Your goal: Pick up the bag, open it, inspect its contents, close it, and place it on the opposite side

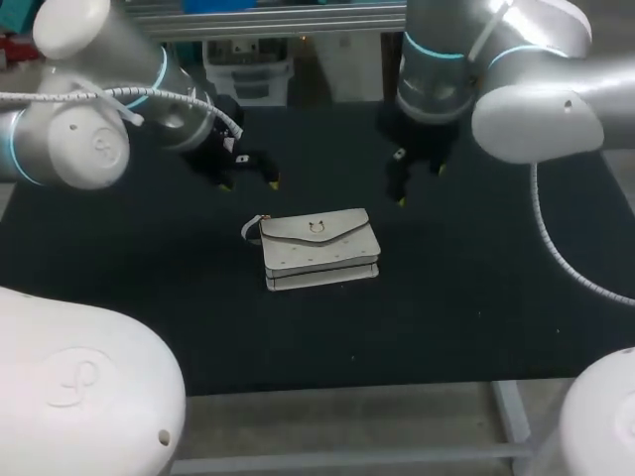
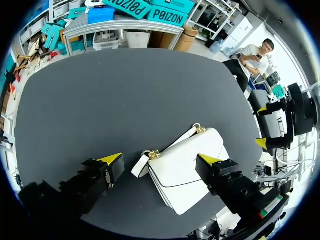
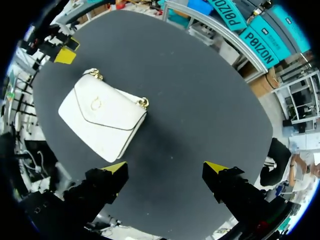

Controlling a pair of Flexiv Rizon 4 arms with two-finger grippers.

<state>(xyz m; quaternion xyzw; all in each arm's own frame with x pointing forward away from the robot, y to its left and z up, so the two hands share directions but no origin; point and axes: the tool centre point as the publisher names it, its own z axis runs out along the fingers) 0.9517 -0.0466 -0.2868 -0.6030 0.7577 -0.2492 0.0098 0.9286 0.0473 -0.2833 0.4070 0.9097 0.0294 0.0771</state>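
Note:
A small white bag [image 1: 319, 248] with a closed flap, a gold clasp and a short strap lies flat in the middle of the black table. My left gripper [image 1: 250, 182] hovers open above the table behind the bag's strap end; in the left wrist view the bag [image 2: 184, 167] lies under and between its fingers [image 2: 161, 161], untouched. My right gripper [image 1: 419, 185] hangs open behind the bag's other end. In the right wrist view the bag [image 3: 102, 117] sits ahead of and to one side of the open right gripper [image 3: 165, 168].
The black mat [image 1: 476, 297] covers the table around the bag. My other arm's yellow-tipped fingers show at the mat's edge in each wrist view.

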